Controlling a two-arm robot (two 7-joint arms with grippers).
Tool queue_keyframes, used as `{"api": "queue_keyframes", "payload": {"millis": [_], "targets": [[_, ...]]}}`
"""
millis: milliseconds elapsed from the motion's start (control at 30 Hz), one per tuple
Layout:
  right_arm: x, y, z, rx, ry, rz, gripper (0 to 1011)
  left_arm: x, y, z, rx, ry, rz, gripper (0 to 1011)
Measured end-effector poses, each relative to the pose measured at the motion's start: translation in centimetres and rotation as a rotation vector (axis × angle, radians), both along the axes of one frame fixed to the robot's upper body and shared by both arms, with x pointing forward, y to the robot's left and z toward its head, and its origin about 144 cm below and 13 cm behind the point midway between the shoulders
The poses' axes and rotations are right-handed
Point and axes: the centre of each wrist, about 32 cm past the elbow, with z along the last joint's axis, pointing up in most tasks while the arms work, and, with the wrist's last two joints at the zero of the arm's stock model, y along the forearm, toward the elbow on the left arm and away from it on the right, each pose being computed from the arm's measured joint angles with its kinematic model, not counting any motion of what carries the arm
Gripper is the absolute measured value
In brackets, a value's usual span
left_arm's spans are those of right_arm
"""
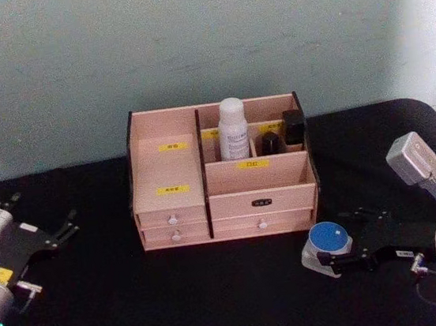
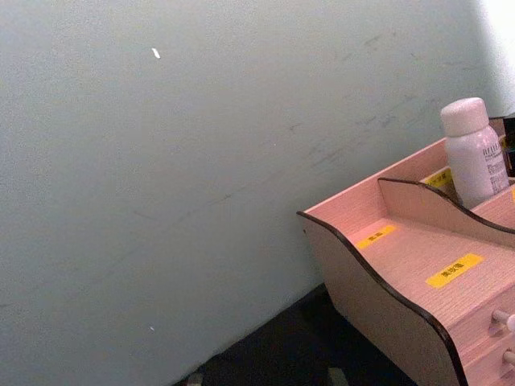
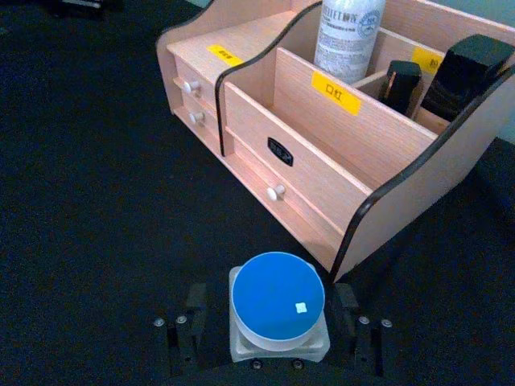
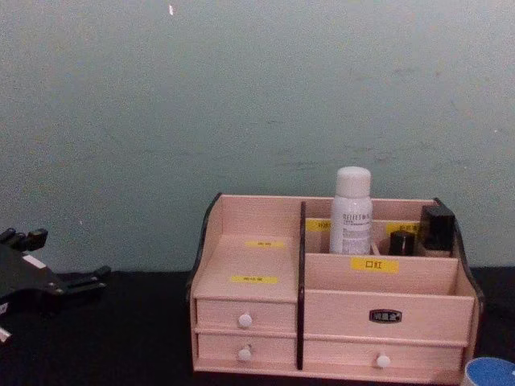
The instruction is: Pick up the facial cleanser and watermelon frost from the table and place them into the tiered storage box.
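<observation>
The tiered storage box (image 1: 169,169) stands in the middle of the black table against the wall. A white bottle (image 1: 234,129), which I take for the facial cleanser, stands upright in its rear middle compartment. A small white jar with a blue lid (image 1: 328,238), apparently the watermelon frost, rests on the table by the box's front right corner. My right gripper (image 1: 336,253) is open, its fingers flanking the jar (image 3: 278,293) low at table level, with a small gap showing on one side. At the table's left, well away from the box, my left gripper (image 1: 52,251) is parked open.
Two black cosmetic items (image 1: 293,128) sit in the box's rear right compartments beside the bottle. A pale green wall runs right behind the box. Bare black tabletop lies in front of the drawers (image 1: 173,220) and to the left of the box.
</observation>
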Motion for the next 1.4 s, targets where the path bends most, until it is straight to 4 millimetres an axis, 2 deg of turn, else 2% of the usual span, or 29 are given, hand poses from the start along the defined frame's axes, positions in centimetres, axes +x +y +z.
{"api": "queue_keyframes", "payload": {"millis": [1400], "targets": [[0.61, 0.19, -0.69, -0.015, 0.025, -0.006, 998, 0.00, 0.00, 0.00, 0.000, 0.000, 0.000, 1001]]}}
